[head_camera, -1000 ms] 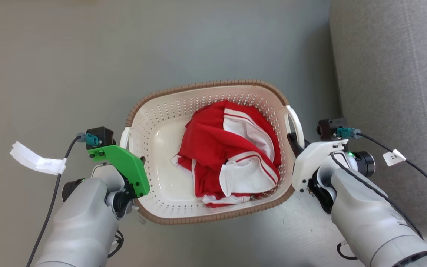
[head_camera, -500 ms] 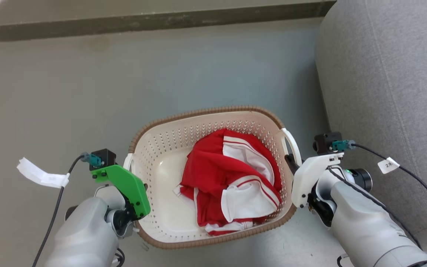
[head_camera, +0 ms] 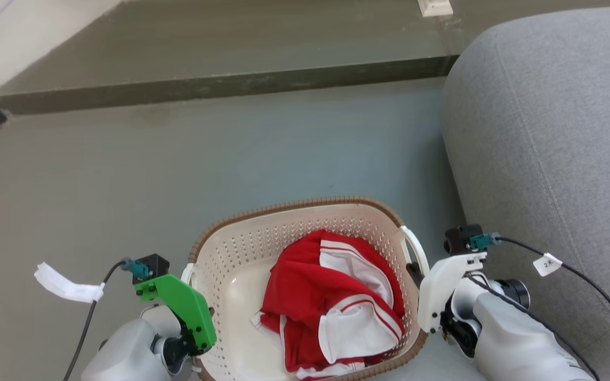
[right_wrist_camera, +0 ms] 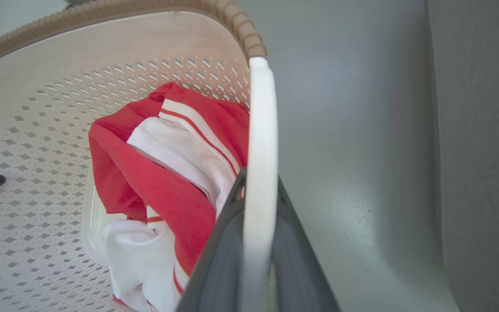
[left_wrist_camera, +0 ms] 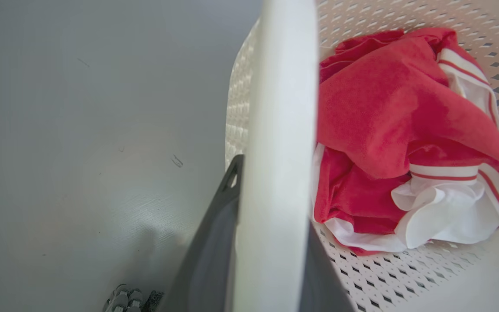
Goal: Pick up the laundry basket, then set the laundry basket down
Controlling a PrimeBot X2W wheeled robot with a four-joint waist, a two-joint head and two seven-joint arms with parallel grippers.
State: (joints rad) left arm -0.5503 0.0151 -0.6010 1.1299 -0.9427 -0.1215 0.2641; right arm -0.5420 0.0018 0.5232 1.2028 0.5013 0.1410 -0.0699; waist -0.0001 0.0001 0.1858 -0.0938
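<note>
The laundry basket point(head_camera: 231, 254) is cream, perforated, with a brown woven rim, and sits low in the head view between my two arms. A red and white garment point(head_camera: 331, 296) lies crumpled inside it. In the left wrist view my left gripper point(left_wrist_camera: 271, 242) is shut on the basket's white left handle point(left_wrist_camera: 275, 130), one dark finger on each side. My right gripper point(right_wrist_camera: 258, 225) is shut on the white right handle point(right_wrist_camera: 260, 130) in the same way. From the head, the left gripper point(head_camera: 202, 317) sits under its green mount and the right gripper point(head_camera: 415, 272) at the right handle.
A grey sofa point(head_camera: 548, 132) stands close on the right, almost against my right arm. Grey floor point(head_camera: 125, 185) stretches ahead and to the left. A dark raised ledge point(head_camera: 220, 79) runs across the back, with a pale wall point(head_camera: 19, 32) at far left.
The head camera has moved, so the ledge and more of the sofa have come into view and the basket sits lower in the picture. Both grippers keep their hold on the handles.
</note>
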